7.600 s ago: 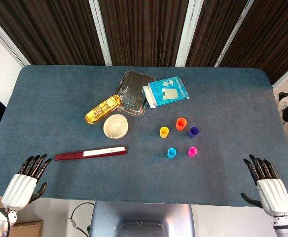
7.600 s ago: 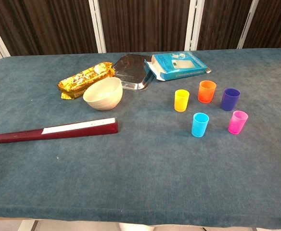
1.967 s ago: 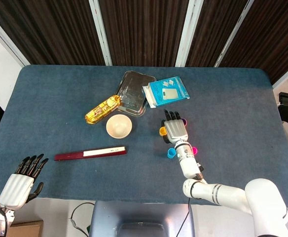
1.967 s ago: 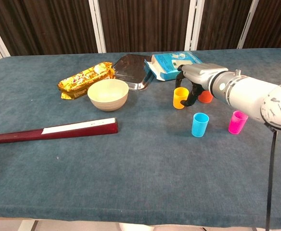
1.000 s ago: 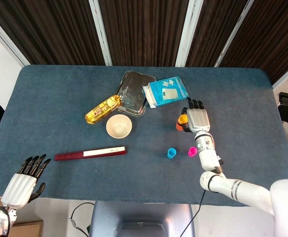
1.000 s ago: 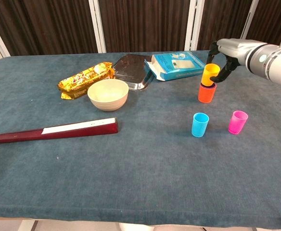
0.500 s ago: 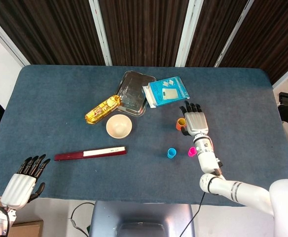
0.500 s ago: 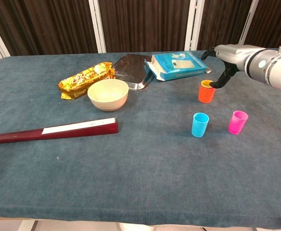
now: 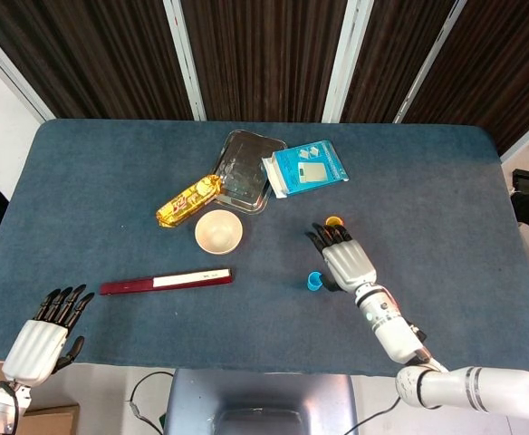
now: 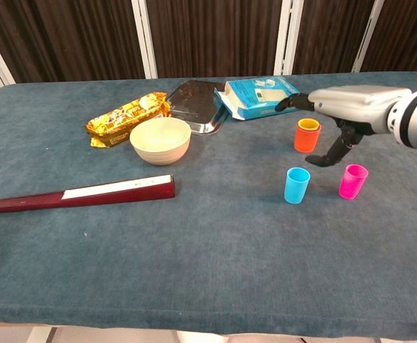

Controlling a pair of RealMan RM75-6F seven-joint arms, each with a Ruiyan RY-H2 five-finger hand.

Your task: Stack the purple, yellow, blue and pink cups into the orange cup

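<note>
Head view: right hand (image 9: 348, 259), fingers spread and empty, hides the pink cup and most of the orange cup (image 9: 334, 221), left hand (image 9: 43, 340) open at table edge; chest view: yellow cup (image 10: 308, 124) nested in orange, blue cup (image 10: 297, 185) and pink cup (image 10: 353, 181) apart, purple unseen.

**A robot test room, laid out for handling trials**

A single desk (image 9: 110, 181) covered in blue-grey felt stands before a far wall of dark ribbed panels (image 9: 255, 54) split by white uprights (image 9: 183, 54). Unrelated things share the felt: a snack packet (image 9: 189, 200), a bowl (image 9: 217, 232), a metal tray (image 9: 244, 169), a blue box (image 9: 305, 168) and small plastic cups (image 10: 297, 185) (a staged mix, not a home or shop). A white-shelled robot hand (image 9: 348, 261) reaches over the desk.
</note>
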